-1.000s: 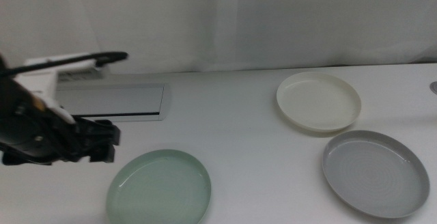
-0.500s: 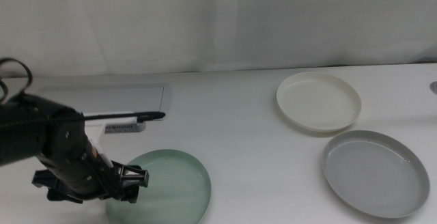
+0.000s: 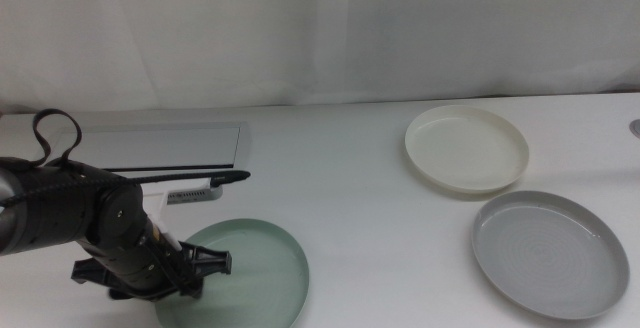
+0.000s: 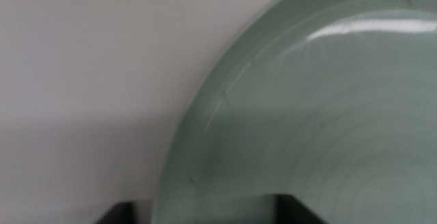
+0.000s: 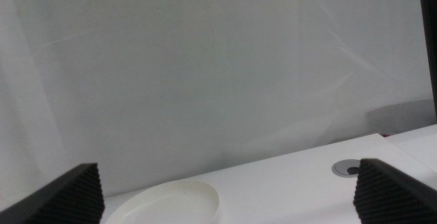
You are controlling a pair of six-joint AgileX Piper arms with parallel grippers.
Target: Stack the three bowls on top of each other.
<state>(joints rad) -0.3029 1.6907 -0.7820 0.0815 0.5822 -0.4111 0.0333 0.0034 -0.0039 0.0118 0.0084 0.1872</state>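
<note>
While the left gripper (image 3: 205,266) straddles the green bowl's (image 3: 250,273) near-left rim, jaws apart, the bowl lies flat, round; the right gripper (image 5: 229,186) waits wide open.

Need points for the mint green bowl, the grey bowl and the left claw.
mint green bowl (image 3: 262,273): middle view, on its bare inner floor.
grey bowl (image 3: 550,253): middle view, on the centre of its ringed floor.
left claw (image 3: 205,265): middle view, between its tips at the green bowl's rim.

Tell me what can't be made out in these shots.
- Left gripper grip: middle view, the arm hides its contact with the mint green bowl; left wrist view shows only jaw tips.
- Grey bowl: absent from both wrist views.
- Cream white bowl: cut by the right wrist view's edge.
</note>
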